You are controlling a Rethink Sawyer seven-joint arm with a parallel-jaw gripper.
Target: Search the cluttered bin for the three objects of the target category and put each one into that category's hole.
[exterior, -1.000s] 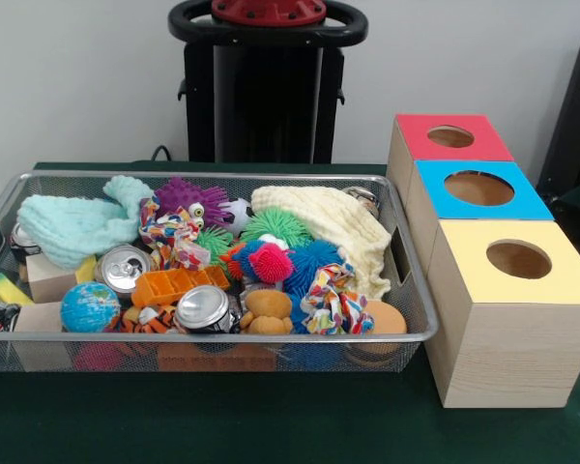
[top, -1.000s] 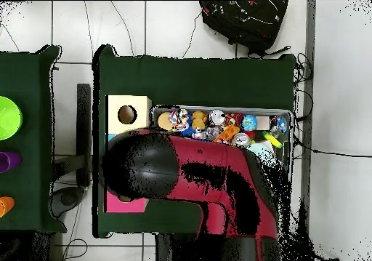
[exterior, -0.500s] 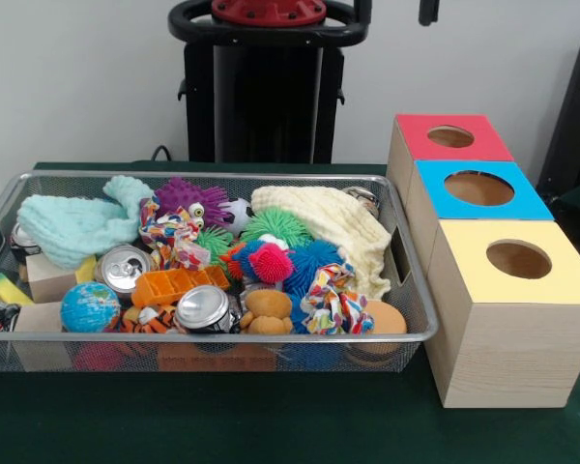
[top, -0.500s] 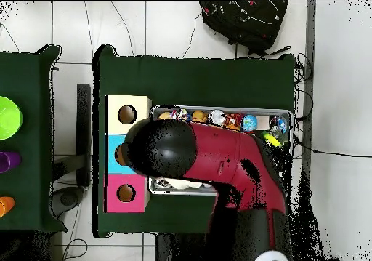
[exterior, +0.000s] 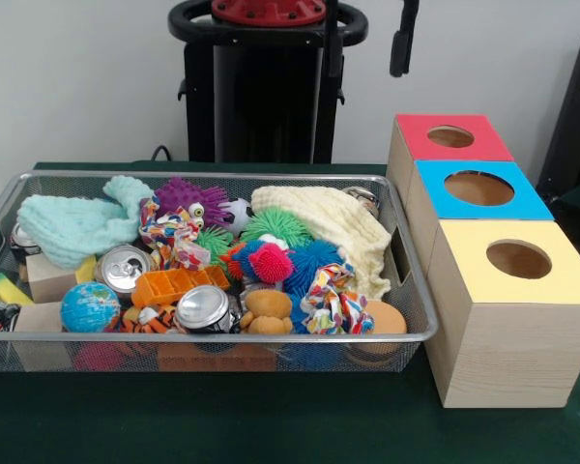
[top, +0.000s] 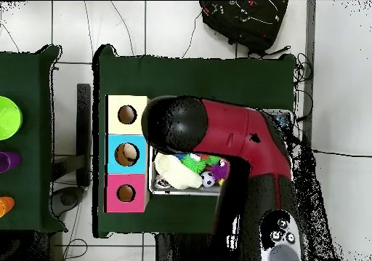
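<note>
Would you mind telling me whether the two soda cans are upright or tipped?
Tipped: the left can and right can show their silver tops toward the camera.

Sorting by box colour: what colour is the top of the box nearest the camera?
Yellow top, clearest in the front view.

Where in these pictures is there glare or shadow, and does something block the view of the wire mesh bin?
Front view: even light; glare on the silver can tops; the silver wire mesh bin is fully visible; dark gripper tips enter at the top edge. Overhead view: the red and black arm covers most of the bin.
</note>
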